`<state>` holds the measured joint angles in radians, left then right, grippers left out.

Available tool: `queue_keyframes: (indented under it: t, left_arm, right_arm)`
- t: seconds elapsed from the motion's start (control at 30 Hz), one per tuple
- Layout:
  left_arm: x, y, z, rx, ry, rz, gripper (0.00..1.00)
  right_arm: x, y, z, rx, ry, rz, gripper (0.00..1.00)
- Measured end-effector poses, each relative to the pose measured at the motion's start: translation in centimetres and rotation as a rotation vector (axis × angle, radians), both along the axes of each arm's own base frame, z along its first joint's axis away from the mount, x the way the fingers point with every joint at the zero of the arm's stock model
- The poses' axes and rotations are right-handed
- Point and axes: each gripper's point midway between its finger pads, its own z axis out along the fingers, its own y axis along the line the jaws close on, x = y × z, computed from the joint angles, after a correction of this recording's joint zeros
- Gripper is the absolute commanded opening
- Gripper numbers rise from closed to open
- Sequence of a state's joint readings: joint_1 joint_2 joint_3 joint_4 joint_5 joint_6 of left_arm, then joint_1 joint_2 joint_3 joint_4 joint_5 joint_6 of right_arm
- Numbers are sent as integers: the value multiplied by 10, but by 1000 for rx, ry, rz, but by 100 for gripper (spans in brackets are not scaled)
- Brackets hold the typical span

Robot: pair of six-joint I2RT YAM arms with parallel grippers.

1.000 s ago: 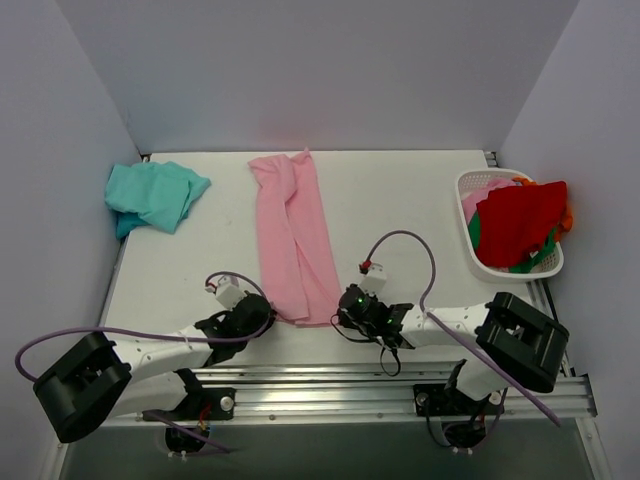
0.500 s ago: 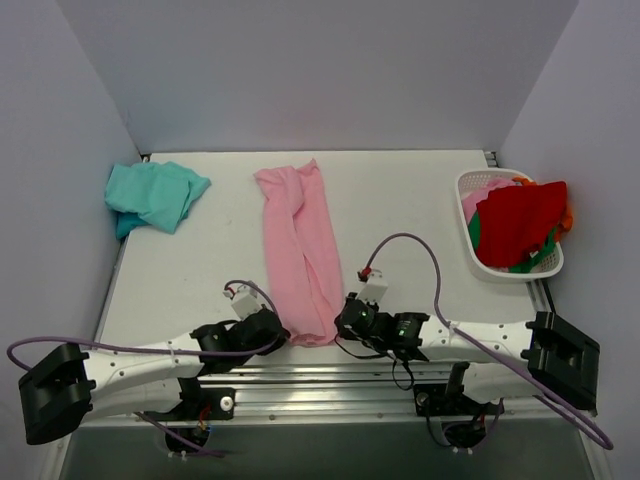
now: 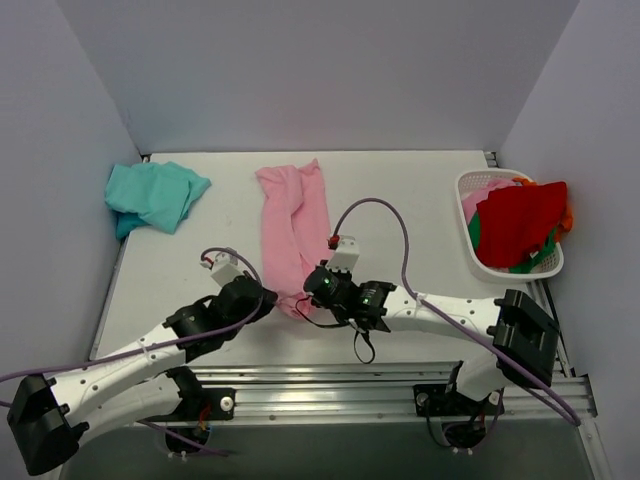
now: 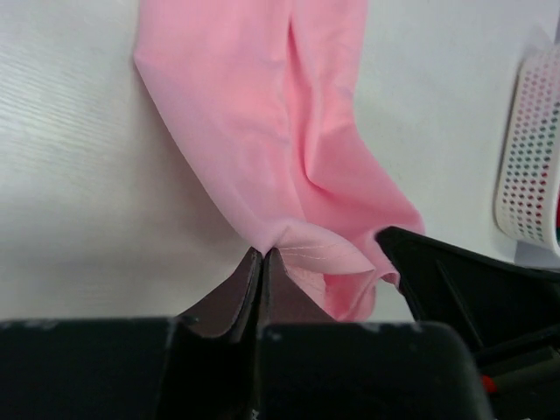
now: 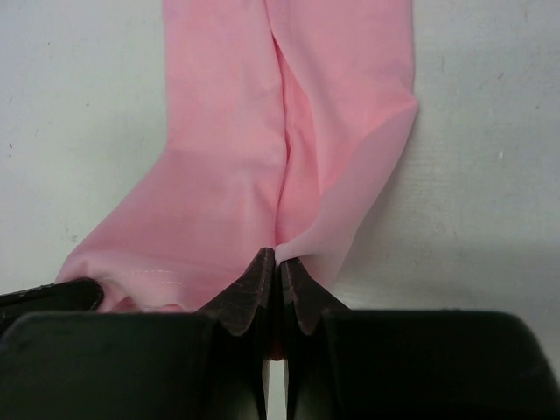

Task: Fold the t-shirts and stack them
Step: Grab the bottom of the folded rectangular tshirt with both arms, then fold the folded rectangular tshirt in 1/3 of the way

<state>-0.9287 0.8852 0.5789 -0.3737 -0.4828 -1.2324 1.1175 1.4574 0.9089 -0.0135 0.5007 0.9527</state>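
Jaws on both arms are pressed together with cloth caught between them; the left jaws, at the end of the left arm (image 3: pixel 150 350), pinch the near left corner of the pink t-shirt (image 3: pixel 295 215), where the left wrist view shows the stitched hem (image 4: pixel 319 254) curling over just beside the closed tips; the right jaws, on the right arm (image 3: pixel 440 312), pinch the same near end a little further right, where the right wrist view shows a thin fold of the fabric (image 5: pixel 350 210) entering the closed tips; the two sets of jaws sit near each other at the near edge of the garment, and the right arm's black housing (image 4: pixel 472 297) appears at the right of the left wrist view; the pink t-shirt lies as a long narrow strip folded lengthwise, with a crease down its middle, running from the far middle of the worktop (image 3: pixel 400 200) towards the arms, its near end bunched at the jaws; that end is clear of the surface; the teal t-shirt (image 3: pixel 155 195) lies crumpled at the far left corner, well apart from both arms; a white basket (image 3: pixel 470 250) at the right edge holds a red garment (image 3: pixel 520 220) heaped above its rim.
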Motion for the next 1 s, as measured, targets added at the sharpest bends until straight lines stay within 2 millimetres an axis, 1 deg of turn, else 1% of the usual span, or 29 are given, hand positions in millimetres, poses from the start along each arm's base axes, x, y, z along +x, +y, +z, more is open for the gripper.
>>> queue_keyframes:
  t: [0.1, 0.17, 0.27, 0.33, 0.4, 0.5, 0.67, 0.83, 0.9, 1.0]
  left_arm:
    - [17, 18, -8, 50, 17, 43, 2]
    - [28, 26, -13, 75, 36, 62, 2]
    - [46, 34, -19, 79, 58, 82, 2]
    - [58, 36, -23, 74, 62, 89, 2]
    - [68, 36, -28, 79, 79, 87, 2]
    - [88, 32, -30, 72, 94, 78, 2]
    - [129, 19, -21, 46, 73, 51, 2]
    - [168, 6, -11, 24, 47, 24, 2]
    - [184, 4, -12, 18, 48, 17, 2]
    - [204, 5, -21, 13, 60, 14, 2]
  right_arm:
    - [21, -1, 0, -37, -8, -34, 0]
    - [35, -6, -2, -58, -10, -63, 0]
    - [56, -16, -3, -81, -9, -107, 0]
    - [66, -21, -4, -92, -10, -132, 0]
    - [75, -25, -5, -105, -11, -149, 0]
    - [90, -26, -3, -117, -15, -165, 0]
    - [116, -26, -1, -125, -17, -187, 0]
    - [147, -29, 2, -121, -14, -213, 0]
    - [160, -30, 3, -113, -12, -223, 0]
    - [186, -29, 6, -101, -13, -245, 0]
